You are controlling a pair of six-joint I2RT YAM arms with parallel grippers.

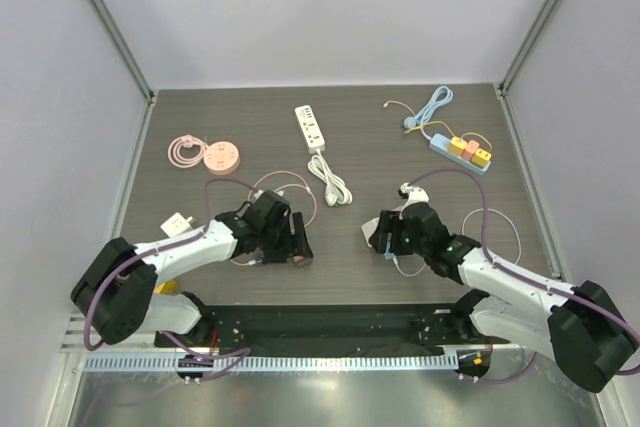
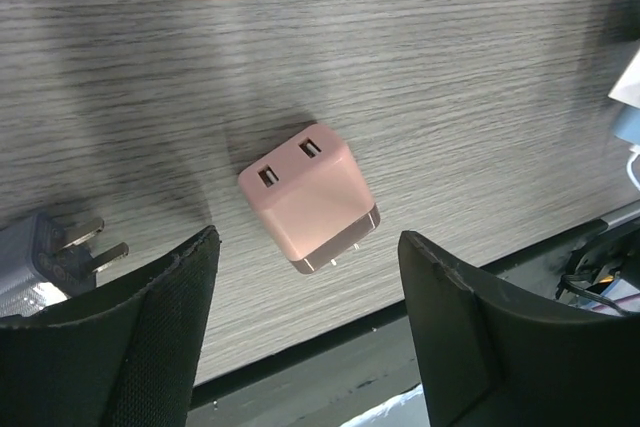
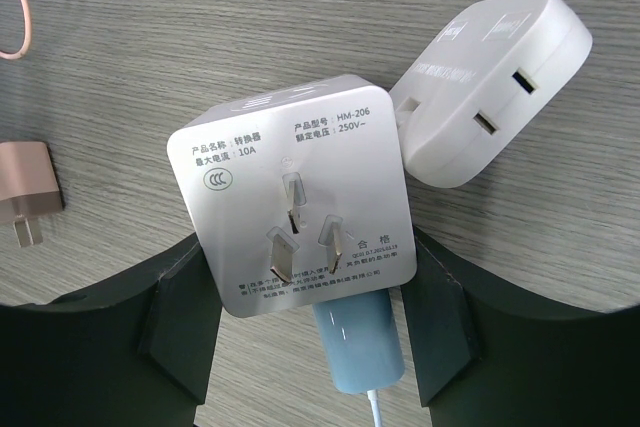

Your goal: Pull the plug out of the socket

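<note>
White adapter cube (image 3: pixel 290 177) clamped in right gripper (image 3: pixel 305 257); left gripper (image 2: pixel 308 242), jaws apart, should grip the blue plug (image 3: pixel 355 347) and pull straight out

On the desk (image 1: pixel 370 137), the power strip (image 1: pixel 312 127) lies at 12 o'clock, round socket (image 1: pixel 221 156) at 10, USB charger (image 2: pixel 308 202) at 7, converter socket (image 3: pixel 295 212) at 5.
</note>
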